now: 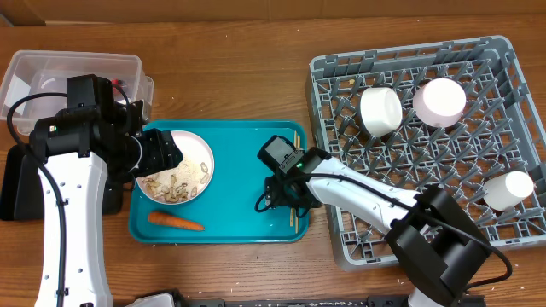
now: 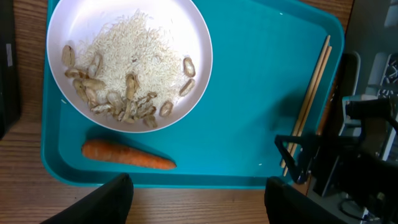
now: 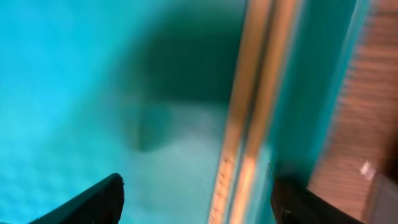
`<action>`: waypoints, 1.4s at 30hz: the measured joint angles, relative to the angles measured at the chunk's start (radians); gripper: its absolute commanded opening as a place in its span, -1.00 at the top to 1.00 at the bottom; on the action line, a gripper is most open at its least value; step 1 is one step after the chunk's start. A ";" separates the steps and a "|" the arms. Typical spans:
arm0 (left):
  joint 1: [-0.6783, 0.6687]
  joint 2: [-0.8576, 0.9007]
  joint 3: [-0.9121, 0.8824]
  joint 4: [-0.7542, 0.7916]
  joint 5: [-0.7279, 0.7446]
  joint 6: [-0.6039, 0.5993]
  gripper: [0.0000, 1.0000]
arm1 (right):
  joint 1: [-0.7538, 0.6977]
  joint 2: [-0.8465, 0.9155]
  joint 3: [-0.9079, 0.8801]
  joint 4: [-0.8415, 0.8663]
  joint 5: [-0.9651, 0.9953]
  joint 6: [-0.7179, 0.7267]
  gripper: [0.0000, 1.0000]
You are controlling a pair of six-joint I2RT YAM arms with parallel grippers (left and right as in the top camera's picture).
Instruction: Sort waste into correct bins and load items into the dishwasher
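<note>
Just above the teal tray (image 1: 235, 223), my right hand (image 3: 198, 200) spreads its fingers either side of the chopsticks (image 3: 249, 124) lying along the tray's right edge. My left hand (image 1: 159, 152), fingers likewise apart, hovers over the scrap-filled plate (image 2: 198, 38).

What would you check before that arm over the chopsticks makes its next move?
1. Right gripper open, fingers either side of the chopsticks: ok.
2. Chopsticks lying together along the teal tray's edge nearest the dish rack: ok.
3. Fingers low enough to grip: cannot tell, the wrist view is blurred.
4. Left gripper out of the way, open near the plate: ok.
5. Free space in the dish rack beside the white cups: ok.
</note>
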 measured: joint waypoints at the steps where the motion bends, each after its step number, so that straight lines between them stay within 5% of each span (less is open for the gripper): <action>1: 0.000 0.000 0.000 0.000 0.000 0.000 -0.41 | 0.001 0.000 0.015 -0.021 0.011 -0.002 -0.60; 36: 0.000 0.000 0.000 0.000 0.000 0.000 -0.40 | 0.037 0.093 0.075 0.045 0.071 -0.085 -0.61; 39: 0.000 0.000 0.000 0.000 0.000 0.000 -0.40 | 0.037 0.093 0.075 0.042 0.072 -0.089 -0.38; 42: 0.000 0.000 0.000 0.000 0.000 0.000 -0.40 | 0.037 0.093 0.075 0.023 0.071 -0.091 0.07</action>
